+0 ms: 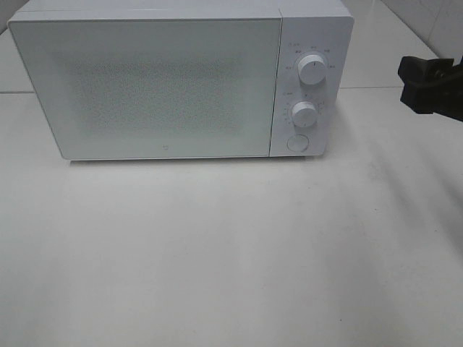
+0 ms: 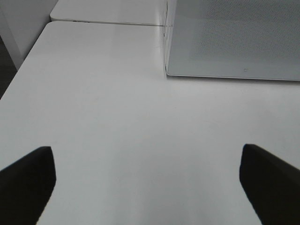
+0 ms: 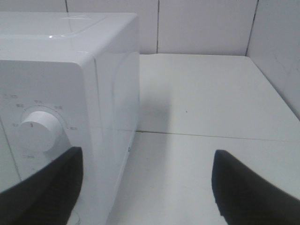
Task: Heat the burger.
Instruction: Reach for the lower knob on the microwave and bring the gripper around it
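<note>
The burger shows in no view, so where it is cannot be told. The shut door (image 1: 145, 87) of the microwave (image 1: 318, 29) has a speckled pane that hides the inside. The right tool (image 3: 147, 187) is cut off at the edge of the high view, and the wrist views show only the dark fingers (image 2: 28, 183) of each tool. Both are released: the left tool (image 2: 149, 187) is spread wide over the tabletop (image 1: 231, 253), and the right tool stands apart beside the microwave's upper knob (image 1: 312, 69), grasping nothing. There is one microwave, with two knobs and one round button (image 1: 296, 142). The tabletop is white with a seam, and a white tiled wall (image 3: 201, 26) stands behind it.
</note>
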You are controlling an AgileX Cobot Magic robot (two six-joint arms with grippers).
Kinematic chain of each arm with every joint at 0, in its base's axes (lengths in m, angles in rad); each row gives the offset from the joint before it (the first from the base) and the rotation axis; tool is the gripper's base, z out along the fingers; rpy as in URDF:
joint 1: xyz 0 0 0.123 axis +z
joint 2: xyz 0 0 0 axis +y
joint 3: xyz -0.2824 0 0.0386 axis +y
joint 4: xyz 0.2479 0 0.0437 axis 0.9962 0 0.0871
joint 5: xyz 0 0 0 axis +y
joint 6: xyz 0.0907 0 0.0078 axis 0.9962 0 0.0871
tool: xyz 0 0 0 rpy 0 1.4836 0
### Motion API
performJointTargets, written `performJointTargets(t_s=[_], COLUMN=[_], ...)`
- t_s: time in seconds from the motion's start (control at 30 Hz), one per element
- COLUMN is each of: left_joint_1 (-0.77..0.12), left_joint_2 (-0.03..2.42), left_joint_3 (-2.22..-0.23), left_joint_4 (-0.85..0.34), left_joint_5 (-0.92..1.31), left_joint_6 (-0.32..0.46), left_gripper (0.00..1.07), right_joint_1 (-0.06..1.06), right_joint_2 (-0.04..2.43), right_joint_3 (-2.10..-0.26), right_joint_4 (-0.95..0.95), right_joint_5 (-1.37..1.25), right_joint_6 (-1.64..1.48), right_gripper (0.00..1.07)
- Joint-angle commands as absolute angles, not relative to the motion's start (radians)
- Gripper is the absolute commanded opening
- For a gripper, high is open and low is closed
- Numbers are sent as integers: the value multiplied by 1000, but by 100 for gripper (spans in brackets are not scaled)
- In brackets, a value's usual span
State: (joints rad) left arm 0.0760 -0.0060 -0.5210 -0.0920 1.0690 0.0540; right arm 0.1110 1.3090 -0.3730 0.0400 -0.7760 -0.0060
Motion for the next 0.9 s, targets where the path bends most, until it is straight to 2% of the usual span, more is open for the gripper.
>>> performJointTargets(t_s=[0.03, 0.17, 0.27, 0.43, 0.47, 0.5, 0.57, 0.63, 0.67, 0.73, 0.83, 0.9], left_joint_1=[77, 77, 77, 77, 77, 77, 77, 77, 77, 77, 77, 77], left_joint_2=[-27, -27, -27, -27, -27, -27, -27, -27, -27, -27, -27, -27], left_joint_3=[-518, -518, -518, -518, -518, -518, -518, -518, -518, -518, -518, -518], left_joint_4=[-94, -94, -94, -94, -94, -94, -94, -94, -94, -94, -94, -94], left_joint_5=[1071, 1071, 1071, 1071, 1071, 1071, 1071, 1071, 1071, 1071, 1071, 1071], left_joint_6=[52, 52, 52, 52, 52, 52, 52, 52, 52, 52, 52, 52], left_gripper=[100, 100, 100, 100, 100, 100, 100, 100, 100, 100, 100, 100], right_joint_1=[109, 129, 191, 344, 344, 402, 424, 526, 526, 606, 628, 698], right_joint_2=[1376, 1422, 1466, 1553, 1553, 1582, 1593, 1645, 1645, 1678, 1689, 1729], right_joint_3=[-345, -318, -300, -296, -296, -296, -297, -298, -298, -309, -317, -359], right_joint_4=[113, 180, 273, 448, 448, 492, 514, 600, 600, 675, 700, 763], right_joint_5=[-905, -996, -1069, -1160, -1160, -1190, -1208, -1287, -1287, -1326, -1329, -1329], right_joint_6=[-76, -84, -142, -233, -233, -238, -238, -238, -238, -240, -240, -267], right_gripper=[75, 75, 75, 75, 75, 75, 75, 75, 75, 75, 75, 75])
